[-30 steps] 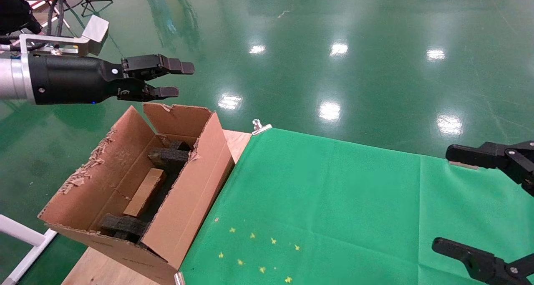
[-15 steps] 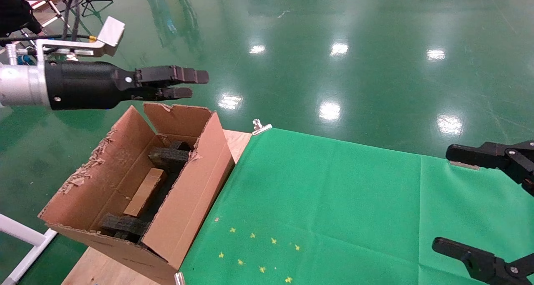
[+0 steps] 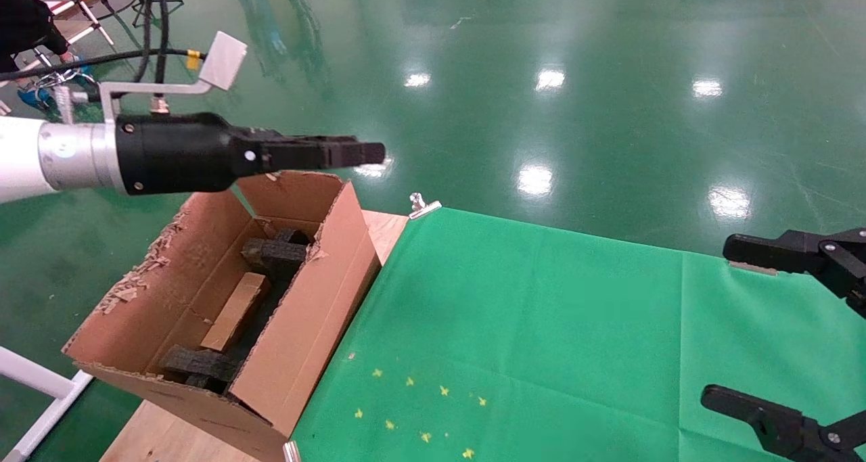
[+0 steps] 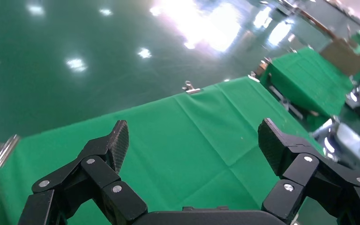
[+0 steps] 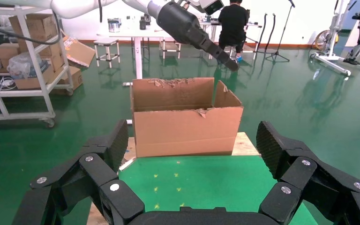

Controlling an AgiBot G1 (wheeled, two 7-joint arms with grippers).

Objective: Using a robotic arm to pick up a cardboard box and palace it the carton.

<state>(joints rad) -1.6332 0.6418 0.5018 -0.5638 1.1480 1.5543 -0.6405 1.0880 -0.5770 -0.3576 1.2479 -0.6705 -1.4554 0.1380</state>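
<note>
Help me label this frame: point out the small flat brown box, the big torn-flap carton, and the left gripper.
small flat brown cardboard box (image 3: 235, 311), head view, on its top face.
large brown corrugated carton (image 3: 308, 327), head view, on its near side flap.
left gripper (image 4: 192, 143), left wrist view, midway between its open fingertips.

The right gripper (image 3: 778, 327) is cut by the head view's 3 o'clock edge. The carton (image 3: 304, 327) walls hide much of its foam blocks (image 3: 270, 253) and the cardboard box (image 3: 235, 312).

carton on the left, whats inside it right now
Inside the carton lie the cardboard box and black foam blocks. The carton's floor under them is covered.
</note>
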